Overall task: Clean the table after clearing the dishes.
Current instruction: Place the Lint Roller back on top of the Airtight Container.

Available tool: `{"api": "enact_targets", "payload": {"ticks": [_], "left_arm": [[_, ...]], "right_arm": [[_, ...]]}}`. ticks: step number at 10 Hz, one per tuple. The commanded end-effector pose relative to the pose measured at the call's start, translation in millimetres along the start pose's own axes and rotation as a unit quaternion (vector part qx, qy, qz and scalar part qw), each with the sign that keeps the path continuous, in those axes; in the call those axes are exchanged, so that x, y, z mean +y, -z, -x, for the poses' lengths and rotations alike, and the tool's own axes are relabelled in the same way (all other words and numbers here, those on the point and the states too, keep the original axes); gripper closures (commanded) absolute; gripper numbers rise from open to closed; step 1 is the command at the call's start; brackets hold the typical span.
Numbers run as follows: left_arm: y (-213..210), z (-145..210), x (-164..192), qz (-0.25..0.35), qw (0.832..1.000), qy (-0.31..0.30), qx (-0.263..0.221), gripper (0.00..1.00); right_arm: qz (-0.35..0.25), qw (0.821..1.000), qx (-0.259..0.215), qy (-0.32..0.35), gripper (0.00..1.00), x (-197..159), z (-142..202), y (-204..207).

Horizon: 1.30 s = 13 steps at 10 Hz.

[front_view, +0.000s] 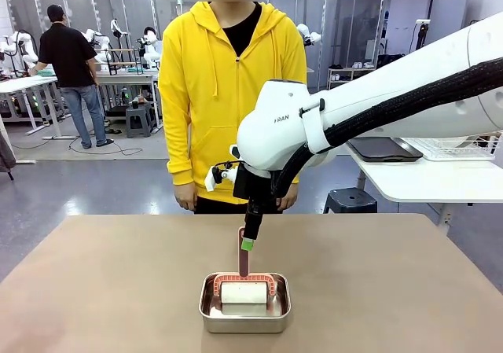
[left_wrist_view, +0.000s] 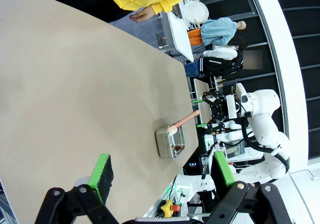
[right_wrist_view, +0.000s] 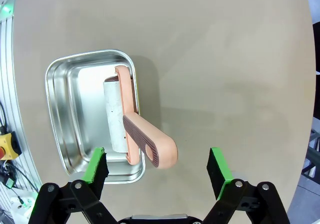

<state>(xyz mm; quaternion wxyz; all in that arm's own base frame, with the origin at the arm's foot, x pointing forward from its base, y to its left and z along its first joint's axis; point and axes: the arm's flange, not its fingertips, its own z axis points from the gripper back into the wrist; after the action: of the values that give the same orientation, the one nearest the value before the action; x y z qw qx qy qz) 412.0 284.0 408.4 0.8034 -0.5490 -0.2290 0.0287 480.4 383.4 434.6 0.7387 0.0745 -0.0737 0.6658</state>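
Taking up the lower third of the front view: the table (front_view: 118,282), big rectangular thing with a plain matte tan-brown top, totally bare apart from one item near the robot-side edge, about midway along it. Looks clean and even, no marks visible anywhere on the surface.

Sitting there on the near-middle of the table: a shiny steel pan (front_view: 245,315), rectangular with rounded corners. Holding a lint roller (right_wrist_view: 131,121) inside — white roll lying flat in the pan, salmon-pink frame around it, ribbed pink handle sticking up and out over the pan's rim.

Standing at the far edge of the table: a person in a yellow hoodie (front_view: 228,78), arms hanging down, hands apart from everything.

Hanging right above the roller handle: right gripper (front_view: 248,243), fingers spread wide with green pads (right_wrist_view: 98,164) well apart, handle sitting between them in the right wrist view but touching neither pad. Gripping nothing.

Hovering off over the table's edge, well apart from the pan: left gripper (left_wrist_view: 162,176), also spread fully open, green pads on either side of empty air, holding nothing.
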Motion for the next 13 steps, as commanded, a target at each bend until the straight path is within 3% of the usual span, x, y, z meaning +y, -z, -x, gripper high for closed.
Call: {"api": "enact_targets", "payload": {"ticks": [1, 6, 9, 10, 11, 13], "left_arm": [[-1, 5, -5, -0.004, 1.000, -0.004, 0.000, 0.00], [-1, 5, -5, -0.004, 1.000, -0.004, 0.000, 0.00], [-1, 5, -5, -0.004, 1.000, -0.004, 0.000, 0.00], [-1, 5, -5, -0.004, 1.000, -0.004, 0.000, 0.00], [-1, 5, -5, -0.004, 1.000, -0.004, 0.000, 0.00], [-1, 5, -5, -0.004, 1.000, -0.004, 0.000, 0.00]], "right_arm": [[-0.003, 1.000, -0.003, 0.001, 0.00, 3, -1, 0], [0.000, 1.000, 0.000, 0.000, 0.00, 0, 0, 0], [-0.005, 0.996, -0.059, 0.060, 0.00, 2, 19, -34], [-0.032, 0.992, -0.087, 0.086, 0.00, 1, 32, -40], [-0.052, 0.982, -0.128, 0.129, 0.00, -5, 54, -46], [-0.121, 0.940, -0.222, 0.228, 0.00, -27, 117, -53]]}}
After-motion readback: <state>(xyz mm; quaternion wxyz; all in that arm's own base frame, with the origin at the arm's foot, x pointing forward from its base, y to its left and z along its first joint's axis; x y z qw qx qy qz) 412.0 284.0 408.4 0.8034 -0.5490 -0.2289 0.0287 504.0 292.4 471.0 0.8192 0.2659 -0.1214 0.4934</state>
